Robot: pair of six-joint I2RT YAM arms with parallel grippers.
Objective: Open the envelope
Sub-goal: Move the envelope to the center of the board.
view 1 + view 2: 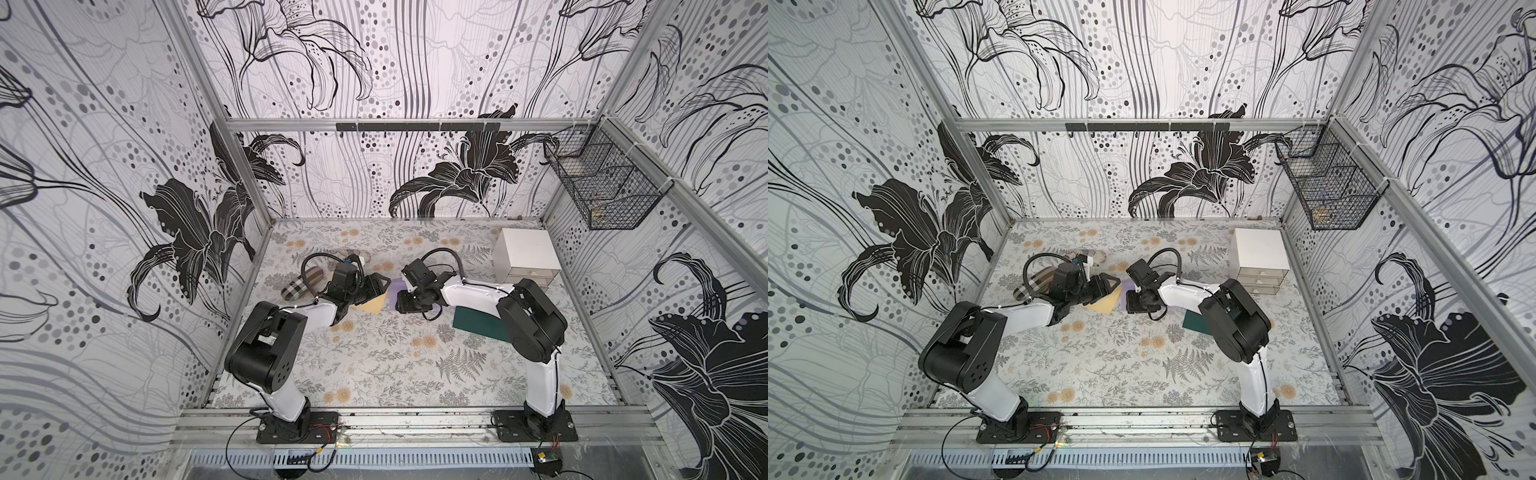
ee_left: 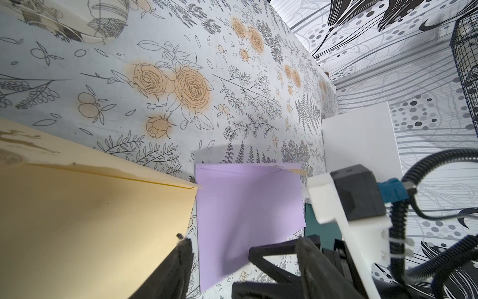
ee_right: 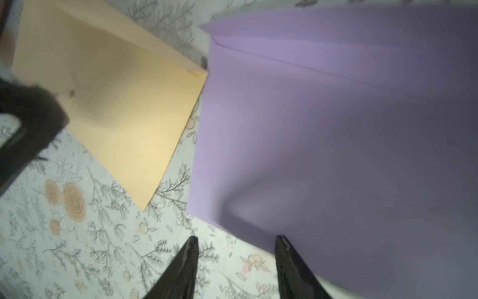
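Note:
Three envelopes lie flat on the flowered table. A tan envelope (image 1: pixel 370 306) (image 2: pixel 90 220) lies next to a purple envelope (image 1: pixel 395 289) (image 3: pixel 336 129), their corners almost touching. A dark green envelope (image 1: pixel 478 325) lies partly under the right arm. My left gripper (image 2: pixel 217 248) (image 1: pixel 379 284) is open, with one fingertip (image 2: pixel 185 244) at the tan envelope's edge and the purple one showing in the gap. My right gripper (image 3: pixel 236 239) (image 1: pixel 402 302) is open and holds nothing, one fingertip (image 3: pixel 282 240) at the purple envelope's near edge. The purple flap stands raised.
A white drawer box (image 1: pixel 525 253) stands at the back right, and a black wire basket (image 1: pixel 602 187) hangs on the right wall. A plaid pouch (image 1: pixel 299 284) lies behind the left arm. Metal frame rails run along the table's sides and front.

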